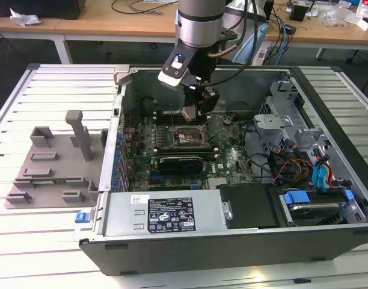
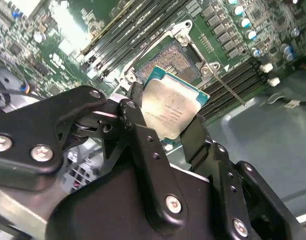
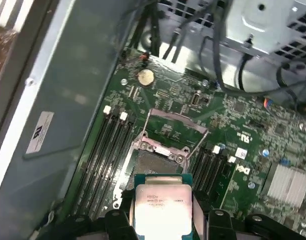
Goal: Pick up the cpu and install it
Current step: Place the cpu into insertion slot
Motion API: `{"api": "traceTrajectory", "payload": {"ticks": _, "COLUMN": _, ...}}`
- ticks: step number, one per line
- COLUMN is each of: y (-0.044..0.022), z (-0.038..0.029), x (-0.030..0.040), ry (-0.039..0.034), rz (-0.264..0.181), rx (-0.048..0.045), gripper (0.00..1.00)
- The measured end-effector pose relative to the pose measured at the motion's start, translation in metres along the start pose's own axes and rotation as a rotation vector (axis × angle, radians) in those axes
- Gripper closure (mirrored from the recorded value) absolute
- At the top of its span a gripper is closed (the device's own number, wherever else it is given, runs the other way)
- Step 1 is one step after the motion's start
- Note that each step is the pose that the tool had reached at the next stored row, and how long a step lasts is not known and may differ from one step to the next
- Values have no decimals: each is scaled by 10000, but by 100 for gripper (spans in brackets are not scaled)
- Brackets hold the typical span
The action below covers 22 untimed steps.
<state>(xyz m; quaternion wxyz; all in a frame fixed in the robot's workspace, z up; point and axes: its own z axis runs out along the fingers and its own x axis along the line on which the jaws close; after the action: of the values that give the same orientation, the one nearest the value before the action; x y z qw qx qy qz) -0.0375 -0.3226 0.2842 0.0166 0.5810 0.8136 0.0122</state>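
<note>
Here the jaws are clenched on the cpu [image 2: 170, 111], pinching it by two opposite edges with its metal lid turned toward the wrist cameras. In the exterior view the cpu [image 1: 189, 113] hangs inside the open computer case [image 1: 232, 247], above the motherboard [image 1: 235, 161] and apart from the CPU socket [image 1: 185, 137] beneath it. In the first wrist view the socket [image 3: 154, 161] lies bare, with its retention frame [image 3: 173, 119] standing raised at the far side.

The step in hand looks like bringing the chip to that socket. To do it well, the chip's edges should sit square to the socket walls and its corner marking should be matched. The descent should be straight and level, with no sideways slide across the contacts, which would likely bend easily. Whether the chip hangs quite level, I cannot tell. The jaws also want clearance from the raised frame.
</note>
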Motion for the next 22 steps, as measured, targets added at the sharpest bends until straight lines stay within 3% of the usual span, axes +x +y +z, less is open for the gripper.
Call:
{"api": "traceTrajectory", "payload": {"ticks": 3, "y": 0, "z": 1, "x": 0, "ry": -47, "rz": 1187, "rx": 16, "gripper": 45}}
{"api": "traceTrajectory", "payload": {"ticks": 7, "y": 0, "z": 2, "x": 0, "ry": -93, "rz": 2387, "rx": 31, "gripper": 45}}
{"api": "traceTrajectory", "payload": {"ticks": 9, "y": 0, "z": 8, "x": 1, "ry": -95, "rz": 2394, "rx": 16, "gripper": 45}}
{"api": "traceTrajectory", "payload": {"ticks": 10, "y": -2, "z": 30, "x": 1, "ry": -111, "rz": 2392, "rx": -51, "gripper": 45}}
{"api": "traceTrajectory", "payload": {"ticks": 13, "y": -6, "z": 83, "x": 2, "ry": -127, "rz": 2398, "rx": -122, "gripper": 45}}
{"api": "traceTrajectory", "payload": {"ticks": 22, "y": -15, "z": 235, "x": 5, "ry": -138, "rz": 2532, "rx": -141, "gripper": 45}}
